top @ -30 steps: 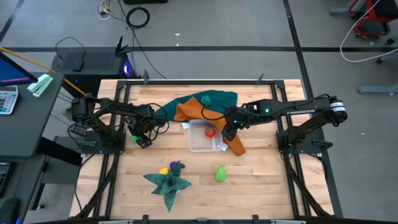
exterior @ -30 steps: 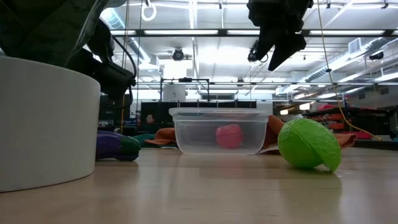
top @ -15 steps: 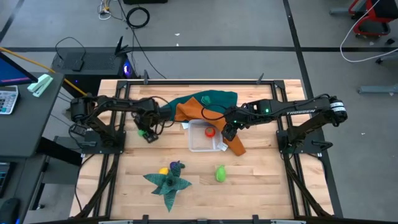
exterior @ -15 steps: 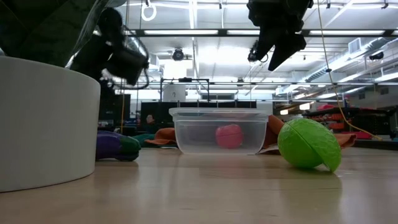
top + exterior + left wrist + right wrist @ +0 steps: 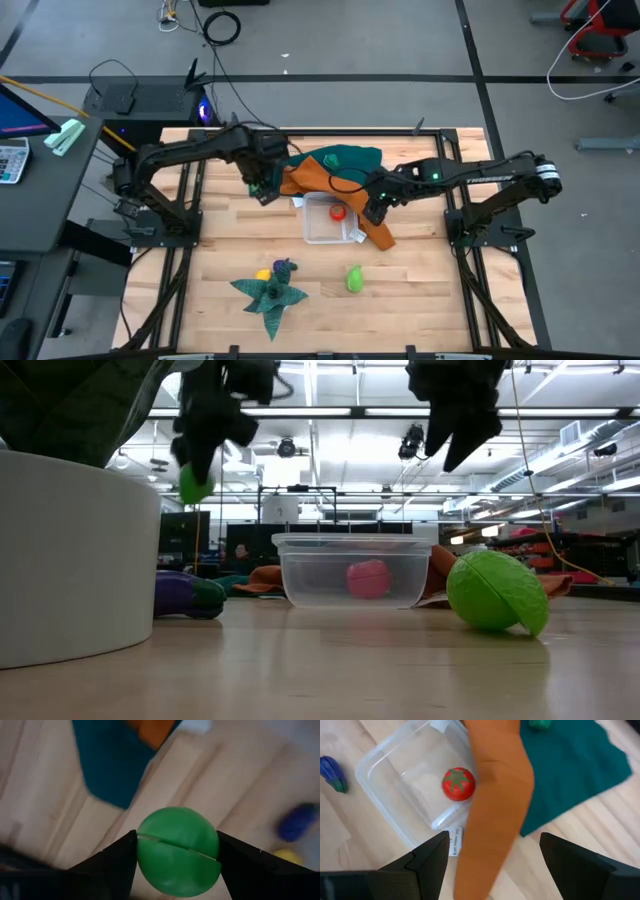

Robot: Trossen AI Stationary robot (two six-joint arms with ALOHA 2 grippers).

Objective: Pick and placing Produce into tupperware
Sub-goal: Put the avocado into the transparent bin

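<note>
High view: the left gripper (image 5: 262,187), above centre frame, clamps a green ball (image 5: 260,190) beside the teal cloth (image 5: 345,158); the clear container (image 5: 331,219) holds a red tomato (image 5: 339,211) (centre). Low view: ball (image 5: 195,484) aloft, upper left. Right wrist view: right gripper (image 5: 492,857) open above the orange cloth (image 5: 497,795).

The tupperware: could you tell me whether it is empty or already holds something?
Not empty: the tupperware holds one red tomato; nothing else shows inside.
</note>
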